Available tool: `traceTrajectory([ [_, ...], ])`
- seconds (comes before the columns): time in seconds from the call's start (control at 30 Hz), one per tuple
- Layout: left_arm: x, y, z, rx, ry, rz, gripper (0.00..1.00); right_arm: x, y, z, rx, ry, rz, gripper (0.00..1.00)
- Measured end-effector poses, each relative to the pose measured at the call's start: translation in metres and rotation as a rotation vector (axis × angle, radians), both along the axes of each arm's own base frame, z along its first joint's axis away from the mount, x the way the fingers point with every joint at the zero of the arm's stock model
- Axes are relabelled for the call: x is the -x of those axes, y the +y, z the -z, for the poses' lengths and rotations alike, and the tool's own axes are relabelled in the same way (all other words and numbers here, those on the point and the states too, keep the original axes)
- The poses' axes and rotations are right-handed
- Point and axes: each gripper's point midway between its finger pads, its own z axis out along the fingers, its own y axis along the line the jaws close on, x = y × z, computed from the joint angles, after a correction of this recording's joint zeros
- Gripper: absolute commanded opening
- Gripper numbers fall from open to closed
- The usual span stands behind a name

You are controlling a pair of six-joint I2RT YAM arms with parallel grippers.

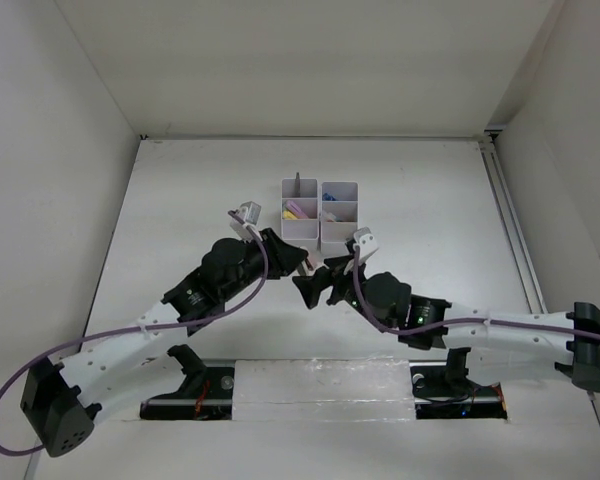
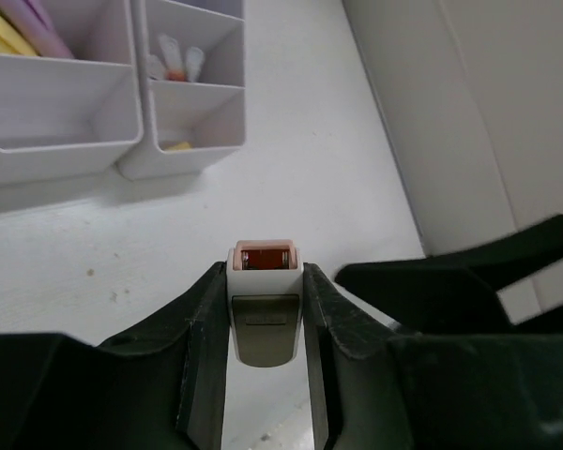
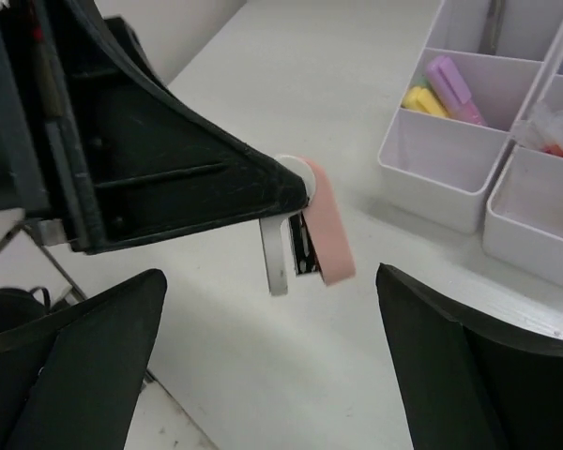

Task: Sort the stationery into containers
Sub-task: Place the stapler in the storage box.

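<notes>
1. L gripper [image 1: 292, 259] pinches the white-pink stapler [image 2: 265, 309] by its sides. It's held off the table [image 1: 180, 200], centre of top view, just below the organisers [image 1: 300, 234]. Side pinch prob. chosen so the pink end points fwd and can go nose-first into a cell.
2. R gripper [image 1: 316, 284] is spread wide w/ nothing in it, sitting lower right of the stapler and facing it. In R wrist view the stapler shows between its two fingers [image 3: 84, 366], touching neither. Could be a handover or just standby; can't tell which.
3. Organisers: highlighters [image 3: 441, 86] lie in the mid cell of the left-hand one. Its nearest cell [image 2: 56, 112], upper left of L wrist view, looks empty. The right-hand one's nearest cell holds a small tan bit, prob. the eraser [image 2: 178, 146].
4. Judgement: stapler is the step in hand, and the empty near cell is its likely home. Walls are thin, so a nudge on entry could shift the organisers.
</notes>
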Motion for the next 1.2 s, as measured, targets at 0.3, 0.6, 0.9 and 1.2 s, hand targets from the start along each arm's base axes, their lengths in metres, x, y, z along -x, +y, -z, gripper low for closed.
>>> traceTrajectory([
  [0.3,-0.071,0.015,0.009,-0.178,-0.002,-0.316,0.00,-0.015,-0.067,-0.006,-0.091,0.097,0.295,1.00],
  [0.6,-0.122,0.020,0.026,-0.341,0.096,-0.610,0.00,-0.007,-0.116,0.004,-0.128,0.171,0.412,1.00],
  [0.9,-0.135,0.017,0.038,-0.373,0.228,-0.827,0.00,-0.003,-0.131,0.017,-0.098,0.207,0.447,1.00],
  [1.2,-0.139,0.014,0.065,-0.404,0.347,-0.939,0.00,-0.001,-0.135,0.020,-0.086,0.215,0.450,1.00],
])
